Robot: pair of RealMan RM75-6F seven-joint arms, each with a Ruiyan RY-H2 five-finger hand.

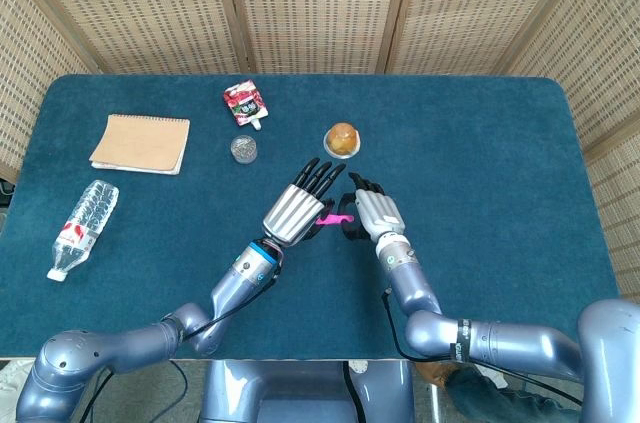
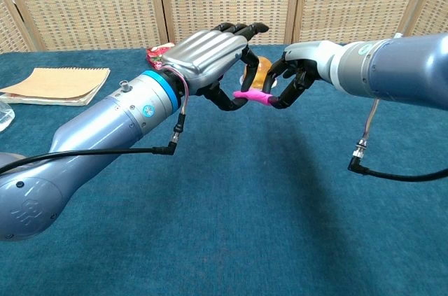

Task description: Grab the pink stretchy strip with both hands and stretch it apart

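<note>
The pink stretchy strip (image 1: 325, 219) (image 2: 253, 96) hangs level above the blue table (image 1: 500, 193), between my two hands. My right hand (image 1: 368, 213) (image 2: 297, 75) pinches the strip's right end with its thumb and a finger. My left hand (image 1: 297, 208) (image 2: 206, 51) is at the strip's left end. Its thumb curls under that end, one finger bends down above it, and the other fingers are stretched out. The left thumb and that finger are closing on the strip.
A round brown pastry (image 1: 342, 139) (image 2: 262, 72) sits just behind the hands. Further left lie a red pouch (image 1: 244, 103), a small round clear container (image 1: 243, 149), a tan notebook (image 1: 141, 143) and a plastic bottle (image 1: 82, 228).
</note>
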